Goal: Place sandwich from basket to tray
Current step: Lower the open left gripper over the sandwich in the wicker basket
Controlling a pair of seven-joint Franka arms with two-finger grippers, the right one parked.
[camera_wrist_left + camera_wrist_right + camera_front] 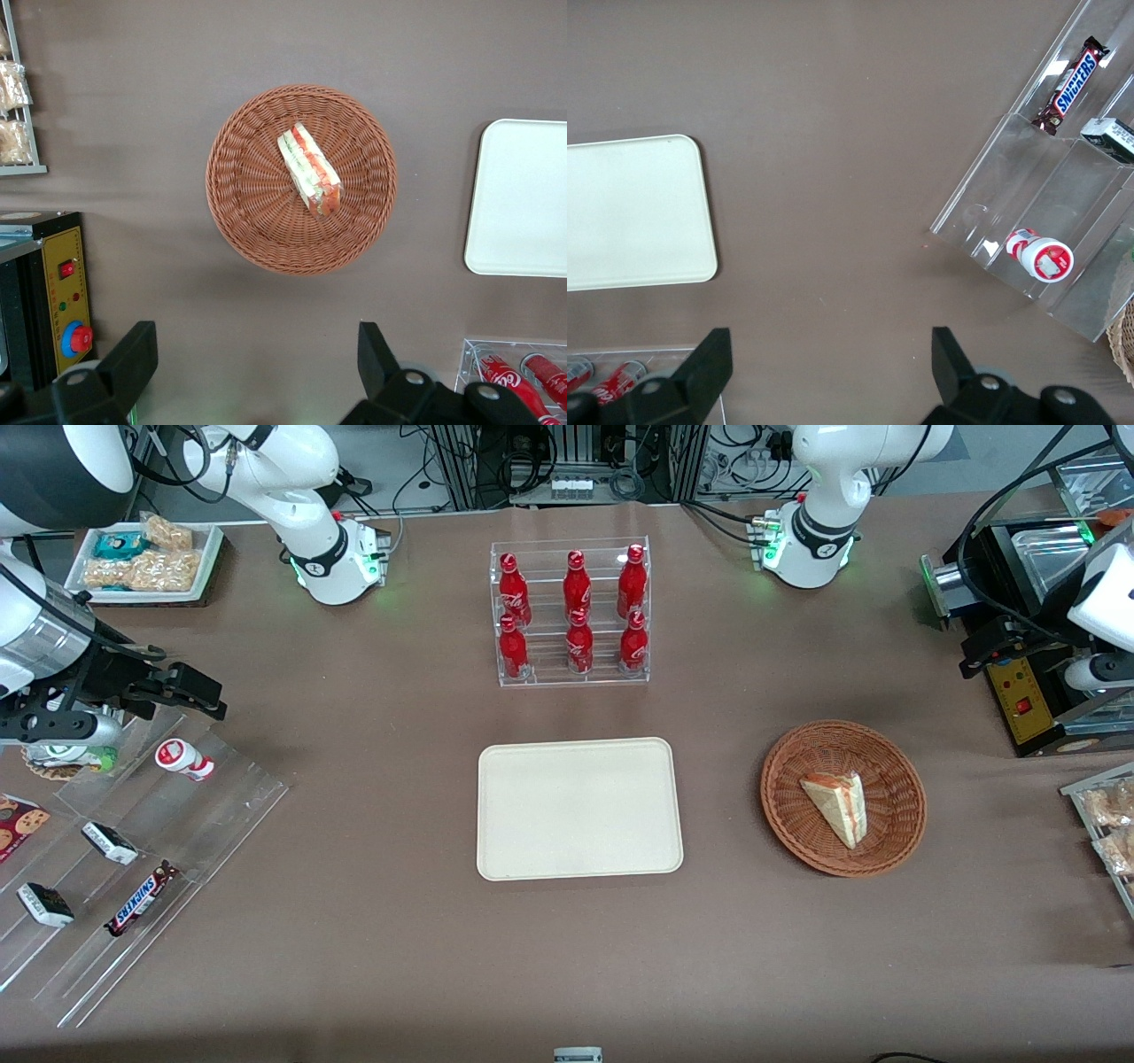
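The sandwich (837, 804) (309, 168), a pale bread wedge with red and green filling, lies in the round wicker basket (780, 779) (239, 204). The basket stands beside the cream tray (576, 808) (523, 199), toward the working arm's end of the table. The tray holds nothing. My left gripper (979, 651) (257, 363) hangs high above the table, farther from the front camera than the basket and well apart from it. Its fingers (133, 354) are spread wide and open, with only bare table between them.
An acrylic rack of red cola bottles (572, 611) stands farther from the front camera than the tray. A black box with a yellow panel (1023, 700) (66, 301) sits near my gripper. Snack racks lie at the working arm's end (1107, 824) and the parked arm's end (133, 859).
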